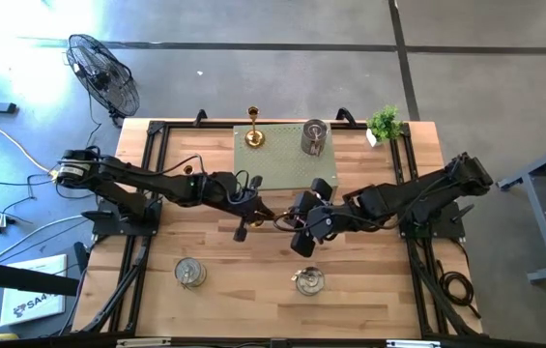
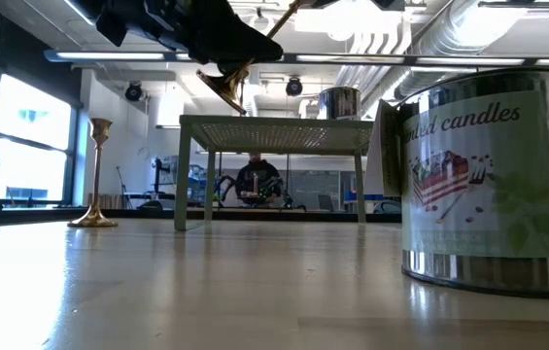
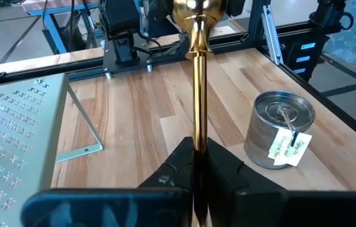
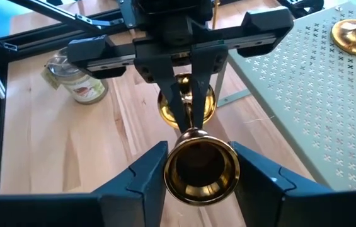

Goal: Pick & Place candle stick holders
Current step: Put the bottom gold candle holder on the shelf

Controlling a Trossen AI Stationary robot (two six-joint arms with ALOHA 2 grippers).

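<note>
A gold brass candle stick holder (image 1: pixel 278 221) is in the air over the table's middle, between my two grippers. My left gripper (image 1: pixel 261 211) is shut on its thin stem, and my right gripper (image 1: pixel 297 220) has its cup end between its fingers. In the low view the holder (image 2: pixel 223 86) hangs tilted, well above the table. A second gold holder (image 1: pixel 253 135) and a silvery tin holder (image 1: pixel 313 136) stand on the raised perforated platform (image 1: pixel 277 162). A third gold holder (image 2: pixel 96 175) stands on its round base on the table. Two more silvery tins (image 1: pixel 190 274) (image 1: pixel 309 280) stand near the front. My left gripper pinches the thin stem (image 3: pixel 197 135) between its two fingers, coming level from the table's left. The stem runs on past the fingertips to the cup end (image 3: pixel 193 9). The holder is lifted clear of the table. My right gripper has the flared cup end (image 4: pixel 203 167) between its two fingers (image 4: pixel 149 173), one on each side, coming from the table's right. The cup's open mouth faces my right wrist. The stem runs away from it into the left gripper's fingers.
A small green potted plant (image 1: pixel 385 123) stands at the table's far right corner. One labelled tin (image 2: pixel 488 175) stands close to the low camera. A fan (image 1: pixel 103 72) stands on the floor beyond the far left corner. A person (image 2: pixel 257 180) shows far back in the room.
</note>
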